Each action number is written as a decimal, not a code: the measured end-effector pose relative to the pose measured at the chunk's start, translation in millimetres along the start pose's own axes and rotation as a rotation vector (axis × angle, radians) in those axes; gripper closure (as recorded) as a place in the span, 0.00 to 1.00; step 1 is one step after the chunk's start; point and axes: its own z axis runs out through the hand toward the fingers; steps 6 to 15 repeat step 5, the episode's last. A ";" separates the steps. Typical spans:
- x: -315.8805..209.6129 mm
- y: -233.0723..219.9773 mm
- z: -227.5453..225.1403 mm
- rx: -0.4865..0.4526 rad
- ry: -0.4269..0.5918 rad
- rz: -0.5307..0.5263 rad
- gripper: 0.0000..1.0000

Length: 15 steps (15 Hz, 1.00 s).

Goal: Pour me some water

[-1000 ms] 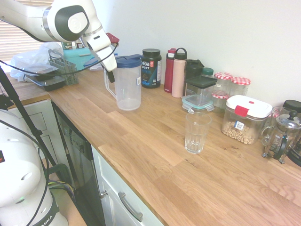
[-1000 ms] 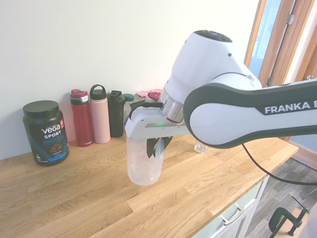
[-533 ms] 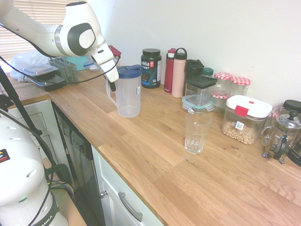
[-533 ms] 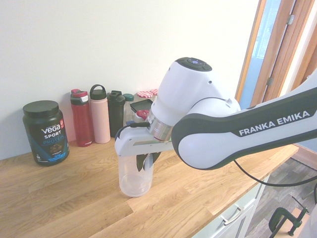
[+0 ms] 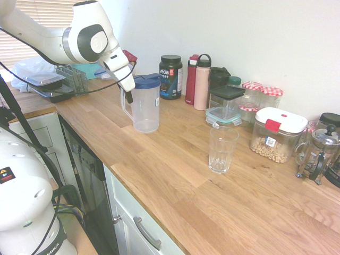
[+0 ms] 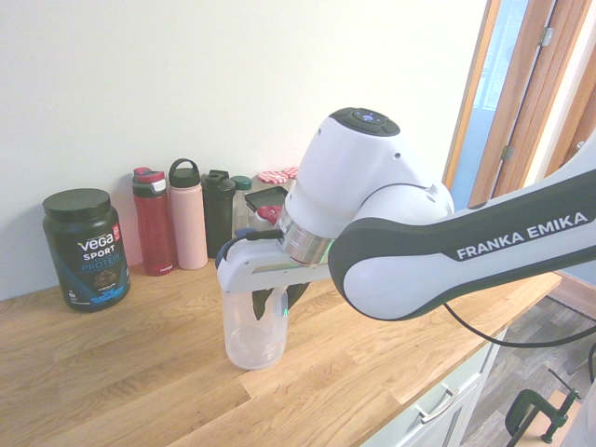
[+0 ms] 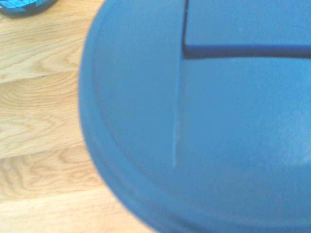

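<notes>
Here: wooden desk (image 5: 175,175), things listed from the near edge back to the wall.

- Glass (image 5: 222,149): clear, upright, nearest of the lot, alone in the middle of the desk, well apart from the jug.
- Jug (image 5: 145,103): clear plastic, blue lid (image 7: 209,121), standing upright on the desk; handle turned toward the arm. In the wrist view the lid fills most of the picture.
- Claw (image 5: 127,95): at the jug's handle, pointing steeply down; whether its fingers grip the handle or stand loose of it cannot be told.
- Box with red clip (image 5: 279,134): clear, white lid, right of the glass.
- Protein tub (image 5: 170,76), red bottle (image 5: 191,79), pink bottle (image 5: 202,82): in a row at the wall.
</notes>
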 end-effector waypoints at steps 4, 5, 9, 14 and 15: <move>-7.0 29.2 -33.5 -0.063 -0.065 -0.071 0.00; -2.3 45.0 -47.7 -0.106 -0.087 -0.084 0.00; -2.3 45.0 -47.7 -0.106 -0.087 -0.084 0.00; -2.3 45.0 -47.7 -0.106 -0.087 -0.084 0.00; -2.3 45.0 -47.7 -0.106 -0.087 -0.084 0.00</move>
